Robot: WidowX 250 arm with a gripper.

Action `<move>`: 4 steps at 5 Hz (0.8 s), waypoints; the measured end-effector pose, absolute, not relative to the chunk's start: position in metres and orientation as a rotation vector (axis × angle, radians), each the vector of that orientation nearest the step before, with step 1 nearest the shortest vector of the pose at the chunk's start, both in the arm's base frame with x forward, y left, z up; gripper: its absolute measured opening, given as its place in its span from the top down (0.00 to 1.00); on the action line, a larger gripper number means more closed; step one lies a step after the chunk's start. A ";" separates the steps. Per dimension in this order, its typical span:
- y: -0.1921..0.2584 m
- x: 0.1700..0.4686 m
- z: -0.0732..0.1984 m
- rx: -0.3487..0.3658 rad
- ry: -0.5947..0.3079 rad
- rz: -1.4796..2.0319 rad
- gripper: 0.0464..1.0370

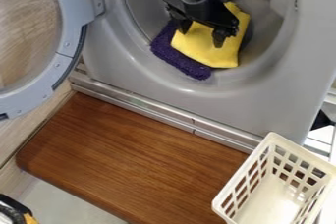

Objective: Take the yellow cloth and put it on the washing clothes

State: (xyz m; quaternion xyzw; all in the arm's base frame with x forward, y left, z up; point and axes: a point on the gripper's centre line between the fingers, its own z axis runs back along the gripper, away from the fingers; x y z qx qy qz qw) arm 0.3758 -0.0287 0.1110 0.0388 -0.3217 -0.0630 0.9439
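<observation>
The black gripper (201, 37) is in the mouth of the washing machine, above the yellow cloth. It is open, its two fingers spread apart over the cloth's upper part. The yellow cloth (213, 55) lies partly on top of a dark purple cloth (179, 64), near the lower rim of the round opening. Part of the yellow cloth is hidden behind the gripper. I cannot tell whether the fingertips touch it.
The grey washing machine (263, 98) has its round door (58, 63) swung out at the left. In front is a brown wooden board (131, 156). A white slotted basket (272, 140) stands at the lower right. A dark object sits in the bottom left corner.
</observation>
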 end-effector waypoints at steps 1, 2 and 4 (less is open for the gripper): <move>-0.028 0.358 0.125 0.068 -0.665 -0.123 0.04; -0.032 0.324 0.114 0.076 -0.466 -0.113 0.04; -0.063 0.261 0.049 -0.011 -0.219 -0.114 0.04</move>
